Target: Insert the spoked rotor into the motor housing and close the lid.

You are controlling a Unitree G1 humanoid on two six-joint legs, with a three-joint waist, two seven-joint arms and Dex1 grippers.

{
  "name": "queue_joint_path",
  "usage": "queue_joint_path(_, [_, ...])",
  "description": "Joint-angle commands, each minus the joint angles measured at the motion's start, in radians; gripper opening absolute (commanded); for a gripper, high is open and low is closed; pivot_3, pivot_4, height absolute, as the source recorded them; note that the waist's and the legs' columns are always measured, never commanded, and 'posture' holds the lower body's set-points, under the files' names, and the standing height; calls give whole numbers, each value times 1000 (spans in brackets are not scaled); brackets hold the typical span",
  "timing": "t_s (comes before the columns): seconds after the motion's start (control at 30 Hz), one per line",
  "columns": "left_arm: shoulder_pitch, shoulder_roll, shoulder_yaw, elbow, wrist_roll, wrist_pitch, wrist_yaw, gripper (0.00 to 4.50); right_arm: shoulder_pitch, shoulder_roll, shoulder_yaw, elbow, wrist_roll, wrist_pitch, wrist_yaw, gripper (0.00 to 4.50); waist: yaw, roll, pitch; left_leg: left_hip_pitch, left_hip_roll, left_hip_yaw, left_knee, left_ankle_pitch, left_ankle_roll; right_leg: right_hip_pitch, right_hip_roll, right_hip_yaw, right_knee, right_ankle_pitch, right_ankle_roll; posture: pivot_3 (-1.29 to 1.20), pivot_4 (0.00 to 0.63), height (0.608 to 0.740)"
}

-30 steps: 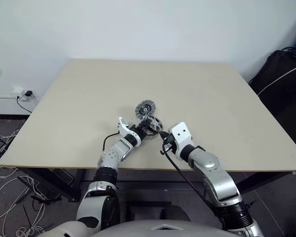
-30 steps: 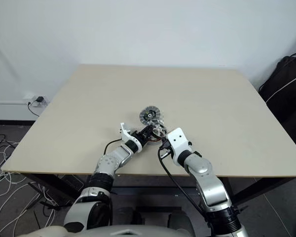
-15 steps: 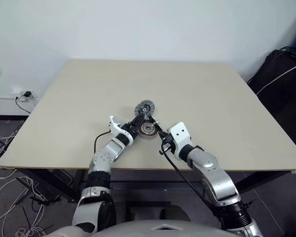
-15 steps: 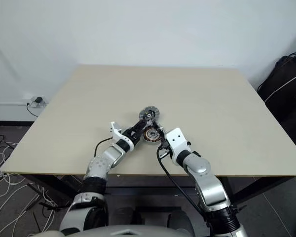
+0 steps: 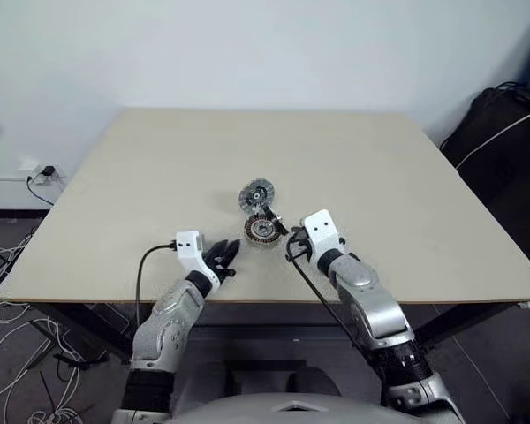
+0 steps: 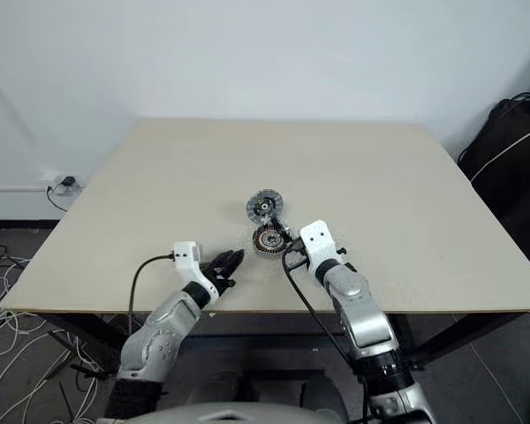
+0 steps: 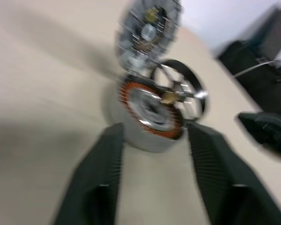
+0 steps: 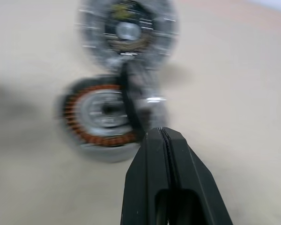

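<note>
The motor housing (image 5: 261,230), a disc with copper windings, lies flat on the table (image 5: 141,177). The spoked rotor (image 7: 180,88) stands on edge, leaning on the housing's right side. Just beyond them lies the lid (image 5: 257,195), dark hub up. My left gripper (image 5: 229,255) is open and empty, a short way from the housing toward the table's near edge, pointing at it. My right gripper (image 8: 161,133) is shut, empty, its tip close against the rotor's near edge (image 8: 131,101); whether it touches I cannot tell.
A black bag (image 5: 503,132) with a white cable sits beside the table's right edge. Cables lie on the floor at the left, below a wall socket. The three parts cluster at the table's middle front.
My left gripper has let go of the rotor and drawn back toward the near left. The rotor now leans on the housing. My right gripper has edged forward to the rotor.
</note>
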Motion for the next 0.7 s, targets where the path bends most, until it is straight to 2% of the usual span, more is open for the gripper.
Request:
queue_joint_path(0.03, [26,13,-31,-50,82,-71,13,553,-91,8,-15,65,-20,-7,-18,0,0,0,0,0,0,0,0,0,0,0,0,0,0,0,0,0,0,740])
queue_joint_path(0.1, [44,14,-45,-42,135,-131,25,25,-138,4,-2,130,-28,-2,2,0,2,0,0,-1,0,0,0,0,0,0,0,0,-1,0,0,0,0,740])
queue_joint_path(0.2, [67,25,-79,-32,215,-216,23,25,-205,5,17,227,-37,-13,27,0,2,0,0,-1,-1,1,0,0,0,-1,-1,0,-1,0,0,0,0,740])
queue_joint_path(0.37, [89,12,-81,-29,206,-220,7,25,-276,25,40,321,-41,-41,77,0,-1,1,0,-1,0,1,0,0,0,-2,0,1,-1,0,0,0,0,740])
queue_joint_path(0.7, [92,-2,-81,-14,200,-205,0,25,-283,43,70,352,-33,-69,177,0,-2,2,-1,-1,0,1,0,0,1,-2,0,1,0,0,0,0,0,740])
